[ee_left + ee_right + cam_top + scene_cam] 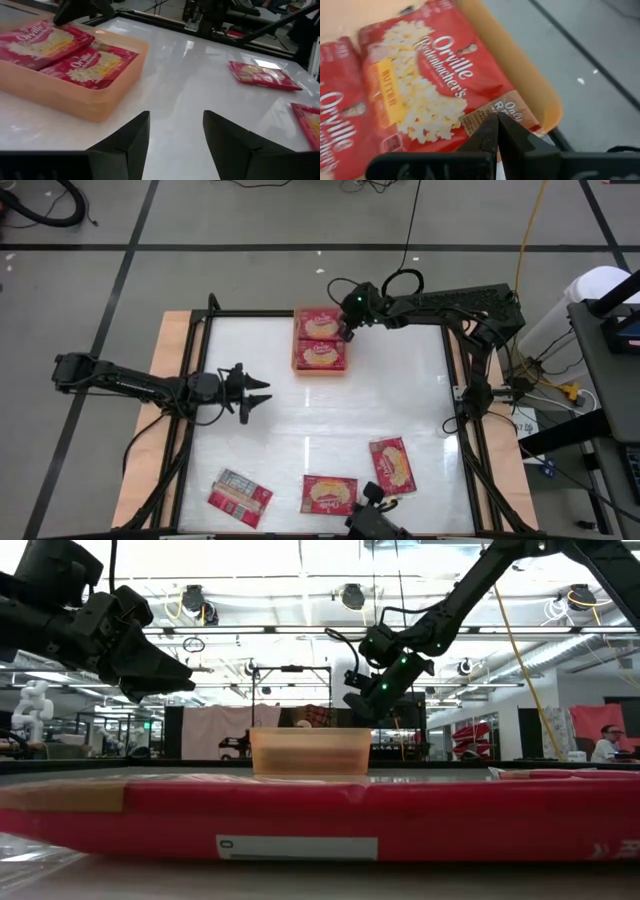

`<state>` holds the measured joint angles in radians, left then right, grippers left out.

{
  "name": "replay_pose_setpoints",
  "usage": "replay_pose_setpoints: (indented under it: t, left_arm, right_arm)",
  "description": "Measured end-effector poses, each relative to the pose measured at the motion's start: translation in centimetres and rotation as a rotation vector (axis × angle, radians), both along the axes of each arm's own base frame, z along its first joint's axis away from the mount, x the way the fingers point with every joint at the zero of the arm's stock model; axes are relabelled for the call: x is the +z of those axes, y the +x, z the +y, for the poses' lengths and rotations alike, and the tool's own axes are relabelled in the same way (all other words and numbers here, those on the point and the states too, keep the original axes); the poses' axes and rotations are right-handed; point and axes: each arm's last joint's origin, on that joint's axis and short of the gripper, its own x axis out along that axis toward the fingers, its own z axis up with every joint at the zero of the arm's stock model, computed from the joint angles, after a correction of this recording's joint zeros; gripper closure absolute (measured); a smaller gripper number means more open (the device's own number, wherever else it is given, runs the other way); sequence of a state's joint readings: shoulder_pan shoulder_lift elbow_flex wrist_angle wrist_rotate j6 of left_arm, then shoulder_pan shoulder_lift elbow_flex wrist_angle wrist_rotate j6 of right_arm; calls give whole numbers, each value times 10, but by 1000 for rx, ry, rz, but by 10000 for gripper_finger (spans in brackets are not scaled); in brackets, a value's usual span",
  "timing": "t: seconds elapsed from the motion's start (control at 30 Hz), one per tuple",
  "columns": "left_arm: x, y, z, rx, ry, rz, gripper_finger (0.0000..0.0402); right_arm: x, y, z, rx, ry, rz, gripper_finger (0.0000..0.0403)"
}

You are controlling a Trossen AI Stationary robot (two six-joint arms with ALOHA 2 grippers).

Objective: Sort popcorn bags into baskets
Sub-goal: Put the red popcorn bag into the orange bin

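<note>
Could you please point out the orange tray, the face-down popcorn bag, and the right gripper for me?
orange tray [107,102]: left wrist view, outer side wall.
face-down popcorn bag [240,495]: high view, middle of its pale back.
right gripper [496,131]: right wrist view, where the shut jaws meet.

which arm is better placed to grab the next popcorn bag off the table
Left, likely. The left gripper hangs open over mid-table, nearer the three loose bags along the near edge. The right gripper is shut, far off over the orange tray.
</note>
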<state>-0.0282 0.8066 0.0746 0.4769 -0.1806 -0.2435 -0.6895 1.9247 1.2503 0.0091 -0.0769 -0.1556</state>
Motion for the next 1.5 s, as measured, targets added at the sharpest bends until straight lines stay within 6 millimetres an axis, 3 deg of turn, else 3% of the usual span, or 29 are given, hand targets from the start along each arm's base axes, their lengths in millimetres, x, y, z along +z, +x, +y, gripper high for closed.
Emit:
replay_pose_setpoints:
  t: [0.37,0.47,0.57,0.73,0.93,1.1,1.27,1.5]
  left_arm:
    - [0,0,2,8,-21,-7,215]
    - [2,1,2,-7,-26,-13,215]
    - [7,3,1,-16,-29,-17,215]
    - [14,8,-9,-81,-29,48,215]
    - [32,10,-39,-234,-43,276,215]
    - [39,5,-74,-373,-131,383,215]
    - [35,-3,-117,-510,-177,493,215]
    - [20,-13,-167,-455,-167,812,200]
  right_arm:
    - [-11,4,-14,-30,-134,2,398]
    - [-2,6,-8,-31,-148,-13,399]
    - [22,8,2,-17,-163,-73,399]
    - [59,12,40,138,-53,-168,399]
    - [90,15,106,399,82,-197,399]
    - [84,14,166,563,72,-239,399]
    - [64,4,219,655,41,-345,399]
    - [38,-7,260,606,-43,-353,399]
